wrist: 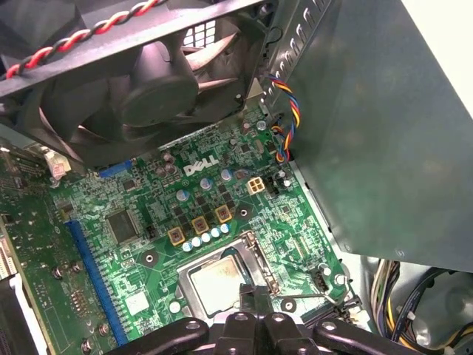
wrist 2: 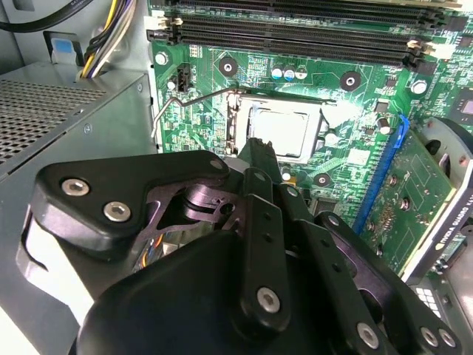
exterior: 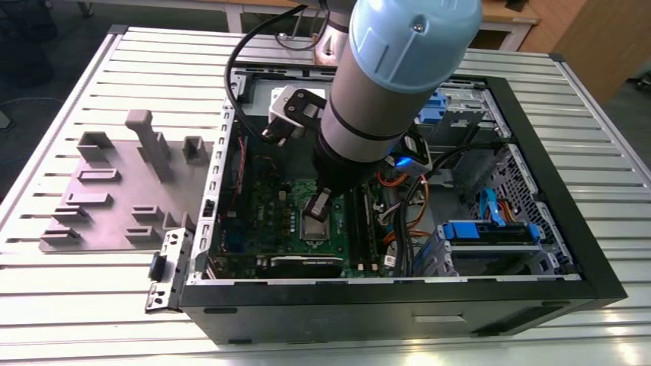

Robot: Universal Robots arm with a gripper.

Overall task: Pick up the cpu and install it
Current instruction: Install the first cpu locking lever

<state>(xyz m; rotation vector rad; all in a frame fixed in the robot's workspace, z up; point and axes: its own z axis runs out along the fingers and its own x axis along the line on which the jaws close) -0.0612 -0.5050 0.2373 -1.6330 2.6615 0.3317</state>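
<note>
The cpu (wrist 2: 281, 130) is a flat silver-grey square lying in the motherboard socket, inside the metal socket frame (wrist 2: 238, 122). It shows in both wrist views, and from the other side the cpu (wrist: 216, 282) lies just beyond my fingertips. My gripper (wrist 2: 258, 146) hangs close above the socket's edge with its black fingers drawn together and nothing visible between them. In the exterior view the gripper (exterior: 319, 206) reaches down into the open computer case, just over the socket (exterior: 316, 229). The gripper (wrist: 256, 296) partly hides the near edge of the socket.
The case walls (exterior: 529, 152) surround the arm. A black fan (wrist: 148, 81) hangs over the board, memory slots (wrist 2: 295, 29) run beside the socket, and a graphics card (wrist 2: 417, 200) lies on the other side. Cables (exterior: 407, 217) cross inside. A grey-purple fixture plate (exterior: 102, 202) sits on the exterior view's left.
</note>
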